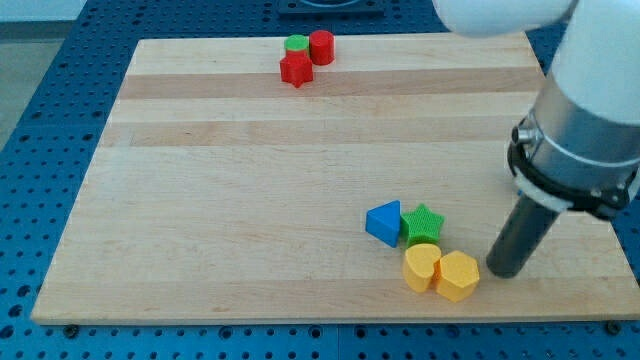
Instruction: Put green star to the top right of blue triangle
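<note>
The green star (423,224) lies on the wooden board (250,200) at the lower right, touching the right side of the blue triangle (383,222). My tip (506,271) rests on the board to the right of and slightly below the green star, a short gap away, and just right of the yellow hexagon (458,276).
A yellow heart-shaped block (421,266) and the yellow hexagon sit just below the green star. At the view's top a red star (296,69), a green cylinder (296,45) and a red cylinder (321,46) cluster together. The board's front edge is near my tip.
</note>
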Controlling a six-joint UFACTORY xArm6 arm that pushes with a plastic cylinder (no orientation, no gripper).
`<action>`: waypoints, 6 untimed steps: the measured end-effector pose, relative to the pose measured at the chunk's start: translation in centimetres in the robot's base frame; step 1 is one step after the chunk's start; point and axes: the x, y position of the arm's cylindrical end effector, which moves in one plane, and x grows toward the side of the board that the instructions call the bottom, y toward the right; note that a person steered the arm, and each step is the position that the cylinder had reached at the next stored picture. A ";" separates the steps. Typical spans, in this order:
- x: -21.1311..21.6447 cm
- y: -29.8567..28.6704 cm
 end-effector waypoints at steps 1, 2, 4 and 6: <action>0.0 -4.7; -2.4 -8.6; -5.4 -9.5; -4.6 -5.9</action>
